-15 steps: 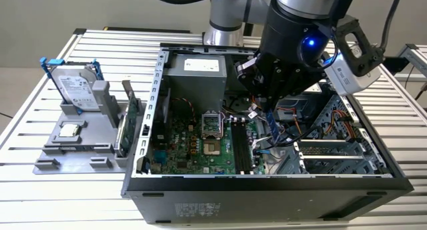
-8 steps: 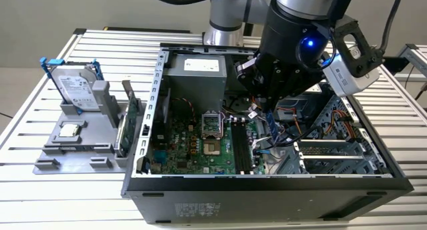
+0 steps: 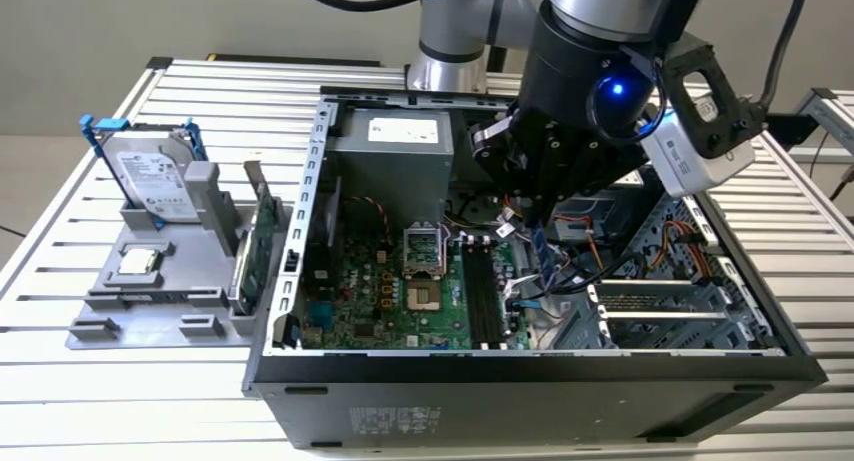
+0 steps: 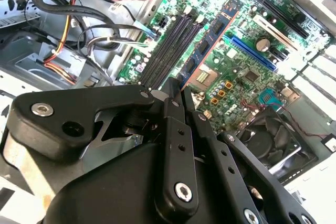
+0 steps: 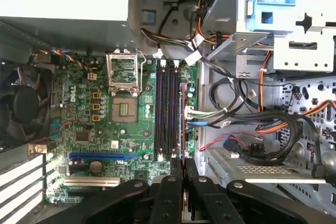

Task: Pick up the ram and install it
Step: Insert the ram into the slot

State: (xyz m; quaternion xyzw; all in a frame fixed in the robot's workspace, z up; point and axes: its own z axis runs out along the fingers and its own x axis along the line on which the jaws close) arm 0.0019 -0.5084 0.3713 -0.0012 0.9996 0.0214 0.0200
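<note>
My end effector (image 4: 176, 90) is matt black with smooth links, pinned by bright, shiny metal screws. The ram (image 4: 207, 43) it pinches is a lacquered circuit board carrying dull black chips. The motherboard (image 5: 121, 140) has a glossy green finish, and its slots are black, blue and cream plastic. The computer case (image 3: 534, 391) is bare grey sheet metal inside and matt black outside. The desk (image 3: 80, 401) is ribbed, brushed metal. The tray (image 3: 147, 311) is matt grey plastic.

a lab bench: slatted aluminium table (image 3: 80, 421), opened computer case (image 3: 534, 376)
</note>
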